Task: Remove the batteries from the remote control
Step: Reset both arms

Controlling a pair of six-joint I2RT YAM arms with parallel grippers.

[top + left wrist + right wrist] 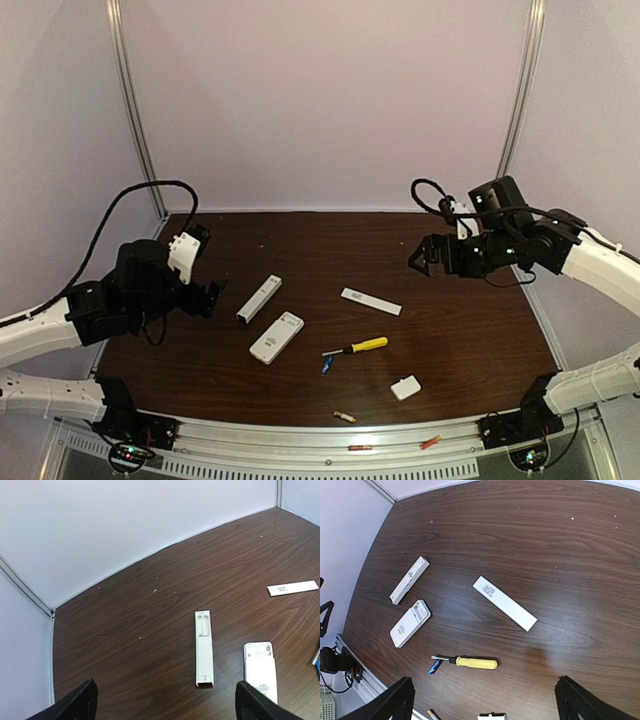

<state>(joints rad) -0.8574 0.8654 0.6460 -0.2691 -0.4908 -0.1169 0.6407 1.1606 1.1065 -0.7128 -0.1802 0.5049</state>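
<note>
A narrow white remote [258, 298] lies left of centre with its back open; in the left wrist view [203, 647] its battery bay looks empty. A wider white remote [277, 337] lies beside it, back up [410, 623]. A blue battery [327, 364] lies at the tip of the screwdriver [435, 667]. A gold-and-red battery [345, 416] lies near the front edge. My left gripper [205, 295] is open and empty, left of the remotes. My right gripper [420, 255] is open and empty, raised at the right rear.
A yellow-handled screwdriver [358, 346] lies mid-table. A long white cover strip [370, 301] lies behind it. A small white rectangular cover [405, 387] lies front right. A small red cell [430, 441] rests on the front rail. Walls close in the table's back and sides.
</note>
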